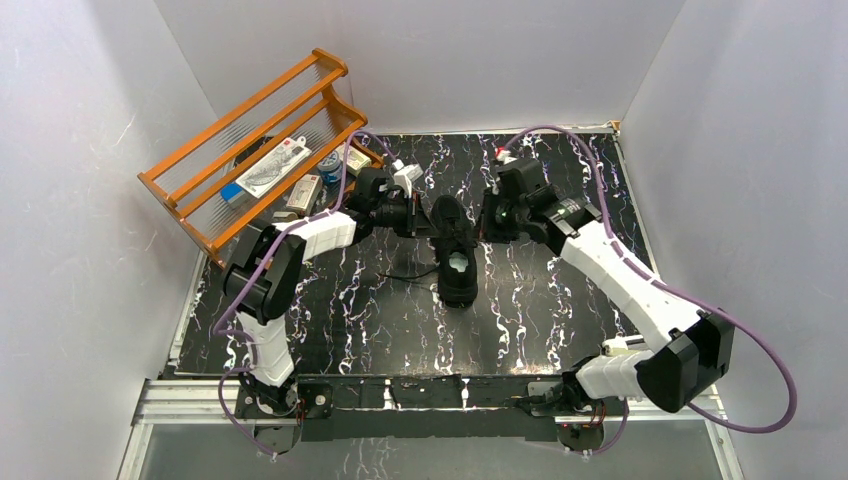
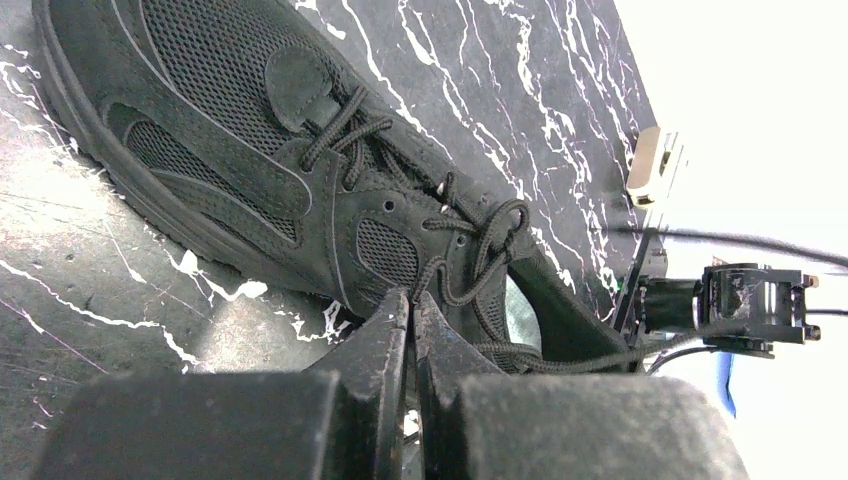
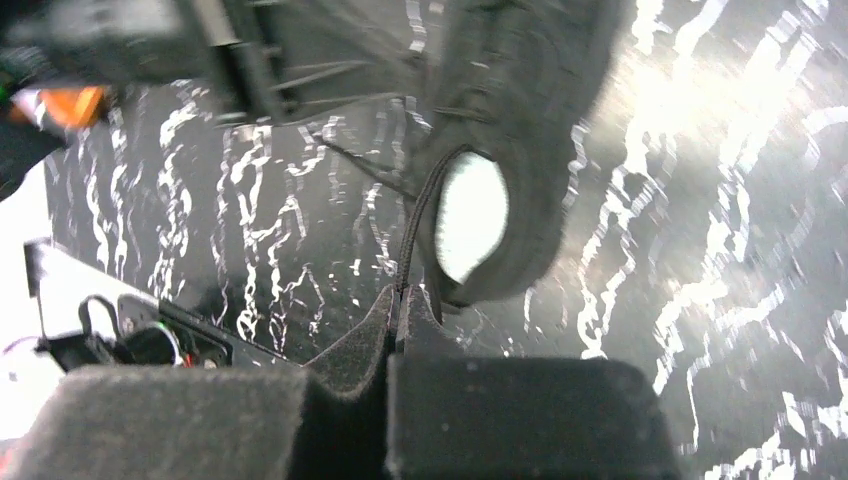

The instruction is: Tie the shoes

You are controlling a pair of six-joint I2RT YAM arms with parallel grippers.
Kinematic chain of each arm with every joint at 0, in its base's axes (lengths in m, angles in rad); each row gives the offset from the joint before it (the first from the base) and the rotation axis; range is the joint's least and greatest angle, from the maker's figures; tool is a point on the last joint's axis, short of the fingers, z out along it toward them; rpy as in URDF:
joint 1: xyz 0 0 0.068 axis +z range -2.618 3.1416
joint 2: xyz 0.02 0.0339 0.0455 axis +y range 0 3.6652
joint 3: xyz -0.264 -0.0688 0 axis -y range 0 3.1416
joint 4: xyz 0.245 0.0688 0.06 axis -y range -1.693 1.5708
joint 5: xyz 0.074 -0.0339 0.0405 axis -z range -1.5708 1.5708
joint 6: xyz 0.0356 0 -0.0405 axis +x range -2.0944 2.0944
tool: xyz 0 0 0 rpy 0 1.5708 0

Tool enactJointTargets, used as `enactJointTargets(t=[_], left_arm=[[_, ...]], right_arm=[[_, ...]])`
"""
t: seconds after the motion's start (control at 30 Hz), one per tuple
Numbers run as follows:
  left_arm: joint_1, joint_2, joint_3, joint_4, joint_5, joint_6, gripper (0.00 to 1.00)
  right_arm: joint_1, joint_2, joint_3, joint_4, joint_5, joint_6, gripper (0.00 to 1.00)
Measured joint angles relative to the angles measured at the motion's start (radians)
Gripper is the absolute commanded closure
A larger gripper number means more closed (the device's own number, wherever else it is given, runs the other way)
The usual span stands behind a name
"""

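The black sneaker [image 1: 455, 255] lies mid-table on the black marbled table [image 1: 540, 310], its pale insole [image 1: 458, 264] showing. My left gripper [image 1: 418, 218] is at the shoe's left side; in the left wrist view it [image 2: 412, 300] is shut on a black lace [image 2: 480, 255] beside the shoe [image 2: 250, 150]. My right gripper [image 1: 490, 222] is at the shoe's right side; in the right wrist view it [image 3: 397, 298] is shut on a taut lace [image 3: 410, 230] running up to the shoe [image 3: 530, 120]. A loose lace strand [image 1: 410, 275] trails left on the table.
An orange wooden rack [image 1: 260, 140] holding several small items stands at the back left, close to the left arm. White walls enclose the table on three sides. A metal rail [image 1: 430, 392] runs along the near edge.
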Motion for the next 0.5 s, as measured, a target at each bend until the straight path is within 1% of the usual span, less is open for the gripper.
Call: enactJointTargets(t=[0.1,0.23,0.27,0.3,0.33,0.37,0.4,0.43,0.5], left_arm=[[0.0,-0.015,0.0,0.002,-0.014,-0.004,1.0],[0.0,-0.037,0.0,0.006,-0.018,-0.008,1.0],[0.0,-0.04,0.0,0.005,-0.018,-0.008,1.0],[0.0,-0.043,0.0,0.005,-0.018,-0.008,1.0],[-0.001,-0.045,0.0,0.005,-0.018,-0.008,1.0],[-0.002,-0.045,0.0,0.005,-0.019,-0.009,1.0],[-0.002,-0.045,0.0,0.003,-0.02,-0.01,1.0],[-0.003,-0.045,0.0,-0.001,-0.023,-0.011,1.0],[-0.005,-0.045,0.002,-0.014,-0.032,-0.011,1.0]], right_arm=[[-0.076,0.016,0.02,-0.099,0.054,0.08,1.0],[-0.163,0.096,0.027,-0.215,0.113,0.149,1.0],[-0.175,0.129,0.024,-0.239,0.12,0.16,0.91],[-0.183,0.163,0.015,-0.252,0.121,0.165,0.73],[-0.186,0.196,-0.001,-0.255,0.117,0.164,0.58],[-0.188,0.223,-0.019,-0.258,0.114,0.158,0.46],[-0.192,0.25,-0.038,-0.264,0.107,0.118,0.41],[-0.194,0.262,-0.047,-0.266,0.101,0.095,0.38],[-0.199,0.273,-0.05,-0.271,0.078,-0.047,0.32]])
